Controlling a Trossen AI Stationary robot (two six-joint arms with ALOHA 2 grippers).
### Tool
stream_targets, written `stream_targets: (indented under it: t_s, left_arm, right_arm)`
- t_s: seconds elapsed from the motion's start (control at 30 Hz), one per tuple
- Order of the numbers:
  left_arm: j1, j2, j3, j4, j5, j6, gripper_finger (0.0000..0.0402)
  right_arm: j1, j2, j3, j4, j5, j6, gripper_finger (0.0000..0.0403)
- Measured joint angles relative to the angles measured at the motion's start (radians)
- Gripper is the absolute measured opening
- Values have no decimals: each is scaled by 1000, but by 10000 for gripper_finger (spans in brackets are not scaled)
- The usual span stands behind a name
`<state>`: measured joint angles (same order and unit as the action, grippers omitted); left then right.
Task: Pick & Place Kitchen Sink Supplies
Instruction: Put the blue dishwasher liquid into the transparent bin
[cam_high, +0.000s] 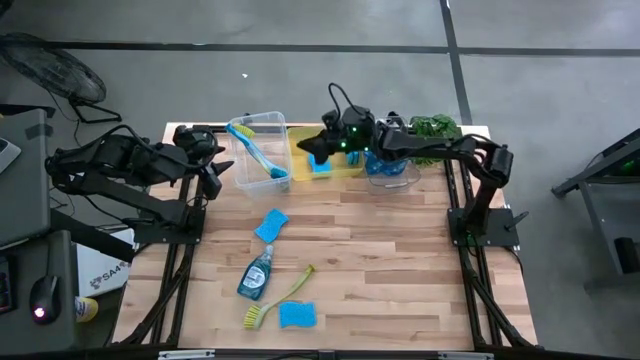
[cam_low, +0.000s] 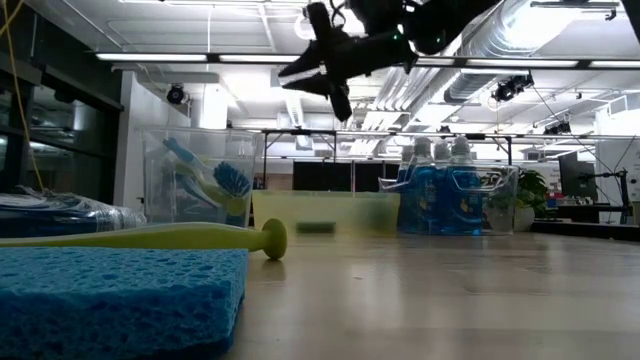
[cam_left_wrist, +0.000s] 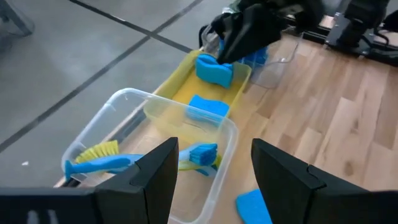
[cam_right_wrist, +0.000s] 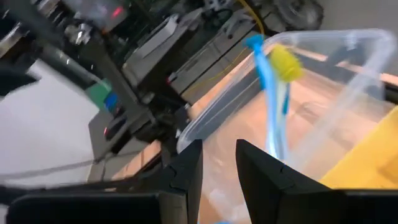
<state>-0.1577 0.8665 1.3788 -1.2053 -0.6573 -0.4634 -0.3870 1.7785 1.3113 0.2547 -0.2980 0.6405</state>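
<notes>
From above, my right gripper hangs over the yellow bin at the table's far edge, fingers spread and holding nothing. Two blue sponges lie in that bin. Just left of it stands the clear bin with blue and yellow-green dish brushes leaning inside. To the right, a second clear bin holds blue soap bottles, with the green plant just behind it. My left gripper waits beside the clear brush bin. Loose on the wooden table lie a sponge, a soap bottle, a yellow-green brush and another sponge.

At table height, a sponge fills the near corner with the yellow-green brush handle lying just behind it. Beyond stand the brush bin, the low yellow bin and the bottle bin with three bottles upright. My right gripper hangs open well above the yellow bin.

Past my left fingers, parted wide and empty, the clear bin holds brushes, and the yellow bin two sponges.

Past my right fingers, slightly apart and empty, brushes stand in the clear bin.
</notes>
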Motion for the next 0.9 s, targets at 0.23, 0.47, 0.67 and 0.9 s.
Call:
stream_targets:
  t_s: [0.23,0.47,0.67,0.9]
  left_arm:
    - [0,5,0,-3,60,-66,200]
    - [0,8,-73,-1,173,-183,200]
    - [0,8,-195,25,353,-381,200]
    - [0,9,-404,184,578,-561,200]
  right_arm:
    - [65,-66,0,-122,3,-134,90]
    - [115,-118,0,-244,3,-256,90]
    - [126,-153,0,-313,8,-290,90]
    - [126,-220,0,-393,11,-376,90]
